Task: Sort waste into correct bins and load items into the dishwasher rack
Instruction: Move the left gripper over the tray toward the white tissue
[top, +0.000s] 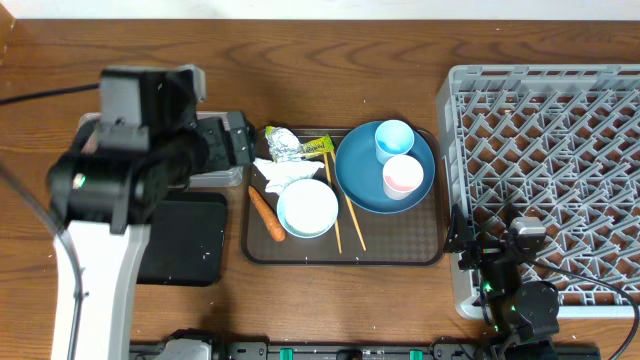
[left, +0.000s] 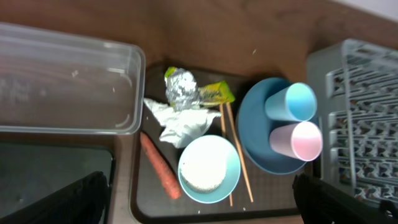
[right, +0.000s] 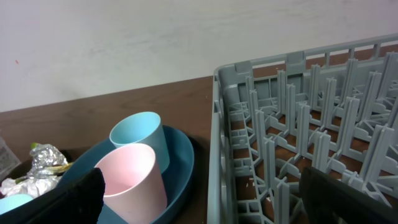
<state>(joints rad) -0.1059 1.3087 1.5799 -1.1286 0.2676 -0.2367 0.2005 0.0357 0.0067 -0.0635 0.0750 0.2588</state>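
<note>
Nothing looks sorted yet. The large square grey plastic rack (top: 545, 180) of lattice pegs stands bare at the right of the bench (top: 100, 40). No waste shows in the clear plastic rectangular tub (left: 62, 81) or the shallow black rectangular tray (top: 190, 245) at the left. The left fingers (left: 68, 202) hang apart and empty above the tub, so the waste is probably theirs to start.

The long orange carrot (top: 266, 215) seems the sensible first pick: firm, and lying flat near the left edge of the dark brown rectangular serving tray (top: 400, 240). Come straight down and close across its middle, without nudging the round light blue bowl (top: 307, 207) just beside it. The right fingers (right: 62, 199), also apart and empty, sit low by the rack's near corner.

The round blue plate (top: 360, 175) fills the serving tray's right half. The light blue cup (top: 394, 138) and pinkish-white cup (top: 402, 175) stand on it mouth up, side by side. The bowl holds something white, perhaps rice. Crumpled white tissue (top: 280, 172) touches its far rim, and the crumpled silver and yellow-green wrapper (top: 290, 145) sits behind that. Two thin wooden chopsticks (left: 249, 186) lie between bowl and plate.
</note>
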